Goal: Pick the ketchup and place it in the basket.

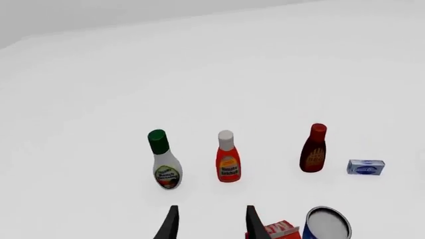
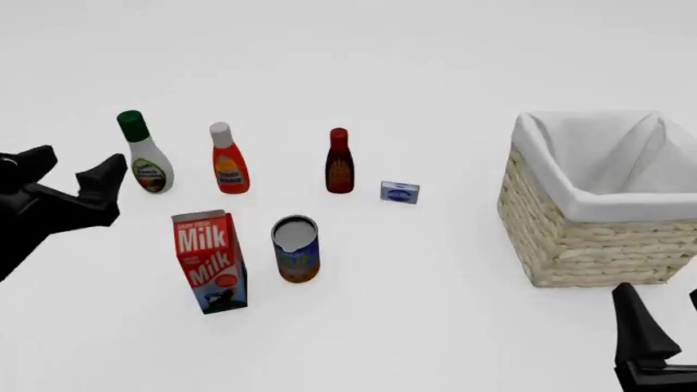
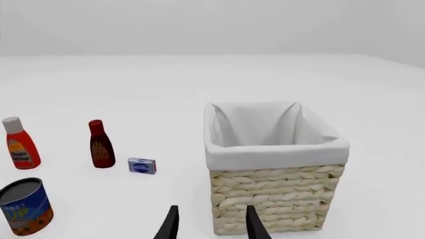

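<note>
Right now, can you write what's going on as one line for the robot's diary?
ketchup: upright on table, untouched | basket: no bottle visible inside | left claw: open, holding nothing | right claw: open, holding nothing

table: plain white surface (image 2: 436, 65), filling the front view
backdrop: pale grey wall (image 3: 212, 25) beyond the table's far edge
light: even, soft

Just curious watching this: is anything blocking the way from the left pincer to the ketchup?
Nothing visible. The left pincer looks straight at the ketchup across bare table; the milk carton and can sit nearer, off to the side.
</note>
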You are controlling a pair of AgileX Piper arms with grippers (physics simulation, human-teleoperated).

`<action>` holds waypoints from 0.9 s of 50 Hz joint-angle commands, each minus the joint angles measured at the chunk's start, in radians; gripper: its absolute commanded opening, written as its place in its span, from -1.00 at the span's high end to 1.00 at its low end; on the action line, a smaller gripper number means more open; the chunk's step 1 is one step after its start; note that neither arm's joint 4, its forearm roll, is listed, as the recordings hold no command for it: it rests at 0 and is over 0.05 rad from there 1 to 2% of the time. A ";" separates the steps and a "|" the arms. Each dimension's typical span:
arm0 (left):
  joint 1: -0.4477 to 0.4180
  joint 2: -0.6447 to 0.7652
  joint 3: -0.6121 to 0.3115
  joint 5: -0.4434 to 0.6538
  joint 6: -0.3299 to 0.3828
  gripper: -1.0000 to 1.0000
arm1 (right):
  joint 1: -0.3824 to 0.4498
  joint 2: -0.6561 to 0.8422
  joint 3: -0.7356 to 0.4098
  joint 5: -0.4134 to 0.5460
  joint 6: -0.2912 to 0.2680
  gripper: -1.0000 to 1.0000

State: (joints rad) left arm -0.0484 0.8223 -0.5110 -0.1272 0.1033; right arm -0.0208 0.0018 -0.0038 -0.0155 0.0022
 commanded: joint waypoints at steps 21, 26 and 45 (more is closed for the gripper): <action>-0.057 0.302 -0.461 0.267 0.011 -1.00 | 0.006 0.002 0.000 -0.001 -0.016 -1.00; -0.059 0.333 -0.523 0.303 0.002 -1.00 | 0.007 0.006 0.000 -0.003 -0.018 -1.00; 0.003 0.563 -0.754 0.436 0.052 -1.00 | 0.009 0.040 0.002 -0.028 -0.019 -1.00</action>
State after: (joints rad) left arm -0.0656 1.2872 -1.1594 0.2539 0.1460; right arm -0.0125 0.0268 -0.0030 -0.0315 -0.0175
